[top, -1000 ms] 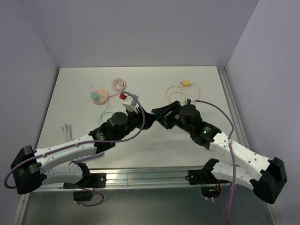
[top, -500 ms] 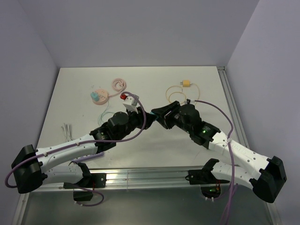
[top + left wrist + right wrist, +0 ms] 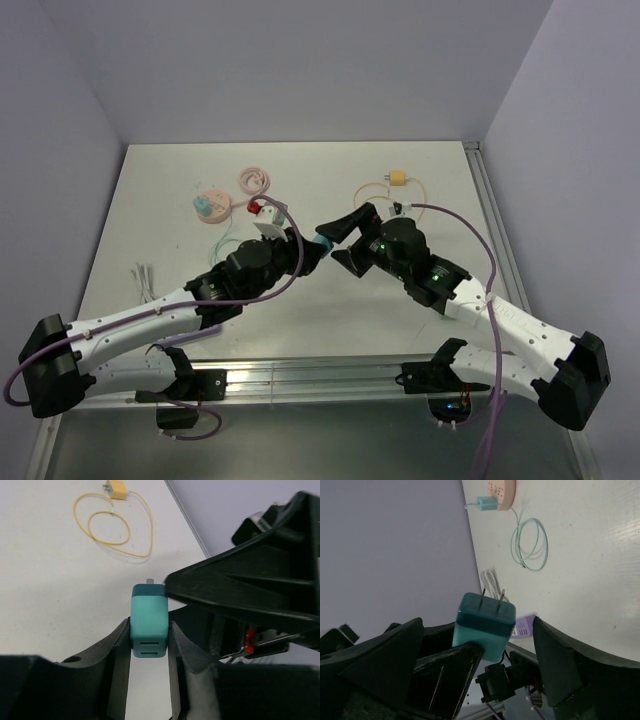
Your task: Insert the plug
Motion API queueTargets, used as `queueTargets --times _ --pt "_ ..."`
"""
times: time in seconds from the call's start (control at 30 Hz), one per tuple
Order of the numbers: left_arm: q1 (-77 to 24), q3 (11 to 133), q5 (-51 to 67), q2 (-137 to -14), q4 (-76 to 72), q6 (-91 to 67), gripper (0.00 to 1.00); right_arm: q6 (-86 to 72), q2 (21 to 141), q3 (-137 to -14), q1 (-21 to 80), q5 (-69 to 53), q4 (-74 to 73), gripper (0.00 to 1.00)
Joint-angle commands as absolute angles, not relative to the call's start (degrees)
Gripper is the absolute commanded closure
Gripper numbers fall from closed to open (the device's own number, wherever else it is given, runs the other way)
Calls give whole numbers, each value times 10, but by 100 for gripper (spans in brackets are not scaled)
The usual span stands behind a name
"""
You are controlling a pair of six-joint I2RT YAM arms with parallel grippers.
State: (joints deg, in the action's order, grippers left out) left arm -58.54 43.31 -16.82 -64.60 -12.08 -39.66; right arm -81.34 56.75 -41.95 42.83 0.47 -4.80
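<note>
Now the left gripper (image 3: 149, 630) is clamped on the teal cube-shaped plastic plug (image 3: 149, 617); at its three o'clock, the right gripper (image 3: 345, 240) holds its jaws wide apart.

Nothing legible shows anywhere, not even on the teal plug (image 3: 148, 620).
</note>
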Motion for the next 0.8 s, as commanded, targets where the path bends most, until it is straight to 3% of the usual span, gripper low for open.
queueTargets --times 0.0,0.3,0.53,0.77 --pt "-585 459 -213 -612 -75 -426 100 -746 546 -471 431 29 -89 0" --pt "-436 549 -115 -584 134 -492 100 -639 461 -445 375 97 -189 0" --pt "-272 753 -19 -696 376 -495 99 -573 438 -447 347 133 -260 2" --pt "-173 896 49 -816 503 -501 99 -546 426 -416 342 127 -248 2"
